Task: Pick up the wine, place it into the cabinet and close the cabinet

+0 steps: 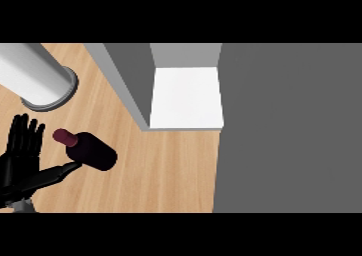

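Wooden countertop [169, 175] is seen bearing, toward its left side, a dark glass wine bottle with maroon cap [94, 151], judged heavy, stiff, slippery and breakable, best gripped round its broad body by the straight-fingered black left hand [15, 169] alongside.

At eight o'clock the left robot hand [14, 172] is cut off at the wrist by the lower edge, the pale cylinder [29, 70] at ten o'clock by the top-left corner, the cabinet [128, 80] at twelve and the grey panel [287, 125] at three by the frame, and whether the thumb touches the wine [92, 150] is unclear.
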Controlling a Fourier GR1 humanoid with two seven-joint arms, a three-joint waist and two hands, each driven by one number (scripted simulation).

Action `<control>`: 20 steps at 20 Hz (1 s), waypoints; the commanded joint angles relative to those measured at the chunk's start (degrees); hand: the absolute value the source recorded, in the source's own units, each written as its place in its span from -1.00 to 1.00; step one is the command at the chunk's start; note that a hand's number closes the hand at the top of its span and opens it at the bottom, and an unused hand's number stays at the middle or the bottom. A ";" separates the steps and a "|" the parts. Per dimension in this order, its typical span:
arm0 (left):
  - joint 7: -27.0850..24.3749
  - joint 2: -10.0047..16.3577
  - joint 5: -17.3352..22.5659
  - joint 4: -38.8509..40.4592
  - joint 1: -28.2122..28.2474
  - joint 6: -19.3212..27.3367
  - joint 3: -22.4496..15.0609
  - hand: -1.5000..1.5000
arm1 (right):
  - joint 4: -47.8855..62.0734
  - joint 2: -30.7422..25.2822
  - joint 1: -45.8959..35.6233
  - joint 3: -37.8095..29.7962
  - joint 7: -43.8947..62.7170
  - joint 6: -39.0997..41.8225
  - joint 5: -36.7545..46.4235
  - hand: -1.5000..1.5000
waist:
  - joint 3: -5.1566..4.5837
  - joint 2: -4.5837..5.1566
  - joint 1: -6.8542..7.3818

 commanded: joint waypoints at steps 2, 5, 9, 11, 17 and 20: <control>-6.75 -1.40 -0.09 10.34 -1.71 -2.35 -0.25 -1.00 | -9.04 -1.07 4.62 -1.71 2.65 1.79 -8.68 -1.00 | 0.00 -0.01 -0.43; -9.82 0.16 1.87 15.33 -1.88 -6.93 0.79 -1.00 | -9.37 0.30 7.39 0.99 0.31 2.28 -5.85 -1.00 | -0.01 -0.11 -0.55; -14.61 1.66 2.60 25.07 -5.77 -11.92 1.11 -1.00 | -4.73 -0.03 -1.38 -5.16 3.61 0.93 -9.50 -1.00 | -0.06 0.25 0.14; -15.81 0.57 2.37 27.49 -5.73 -13.31 0.11 -1.00 | -7.27 0.30 2.56 -2.46 1.62 2.44 -7.16 -1.00 | -0.05 0.06 -0.24; -21.79 3.17 3.29 37.82 -8.24 -18.01 2.19 -1.00 | -8.57 -0.07 5.21 -4.28 1.53 3.94 -8.87 -1.00 | -0.04 0.05 -0.40; -23.75 1.38 1.95 43.49 -12.00 -17.01 1.14 -1.00 | -7.36 2.63 1.18 0.77 4.18 1.07 -3.99 -1.00 | -0.10 0.13 -0.24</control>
